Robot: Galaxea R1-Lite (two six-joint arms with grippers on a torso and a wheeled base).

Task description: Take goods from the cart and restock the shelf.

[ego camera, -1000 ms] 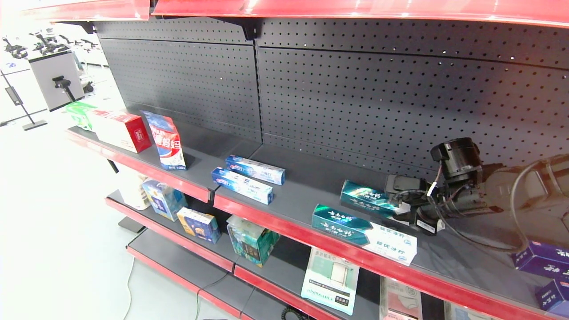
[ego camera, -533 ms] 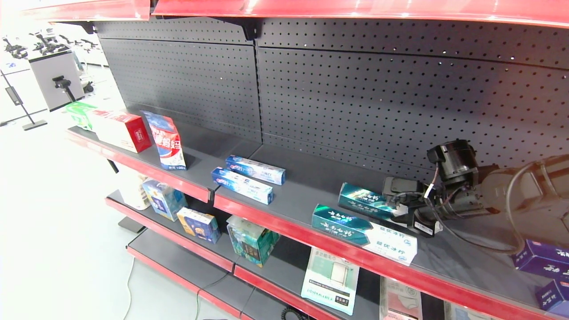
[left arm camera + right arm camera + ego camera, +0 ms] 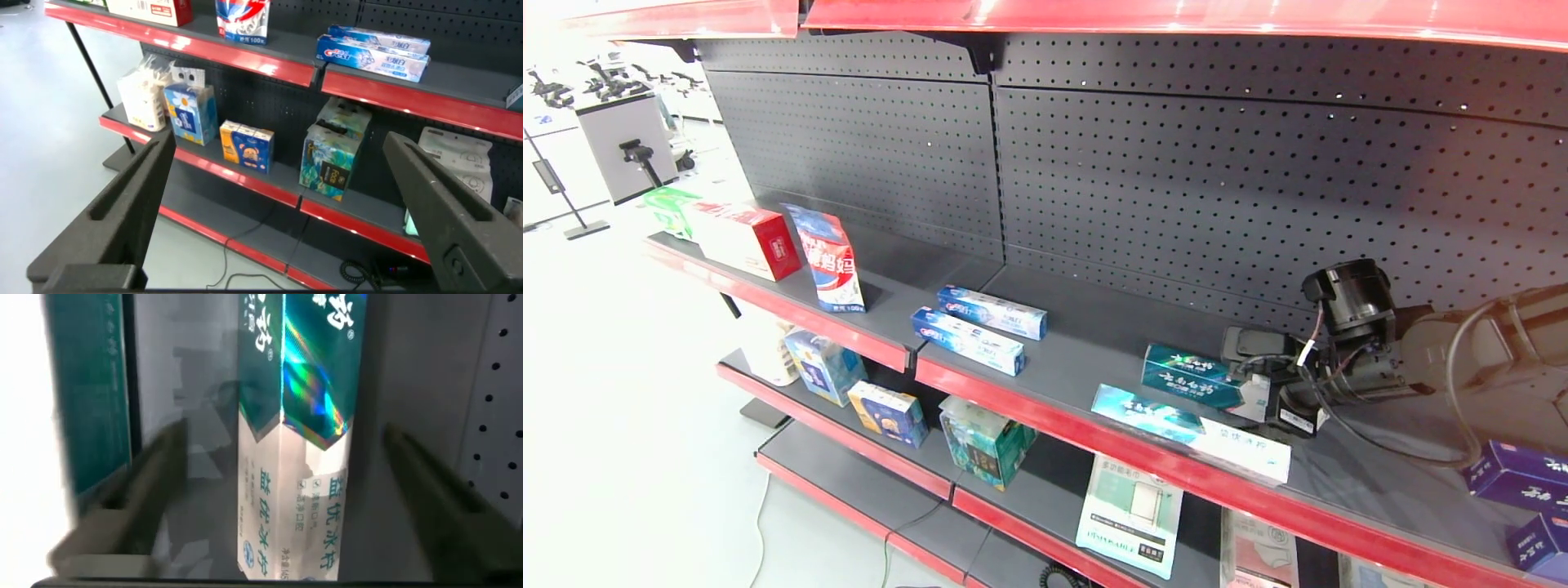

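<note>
Middle shelf [image 3: 1086, 335]: a bare strip runs along the back edge below the pegboard wall [image 3: 1176, 188], and a wide gap at the front edge parts the blue toothpaste boxes [image 3: 992, 313] from the front green box [image 3: 1188, 429]. The rear green box [image 3: 1188, 377] lies between the spread fingers [image 3: 135, 502] of the right gripper [image 3: 1254, 384], with a slim gap on each side. An upright pouch [image 3: 832, 257] and a red box [image 3: 747, 237] crowd the left end, dark blue boxes [image 3: 1523, 472] the right front corner. The upper shelf [image 3: 1176, 16] caps the headroom.
</note>
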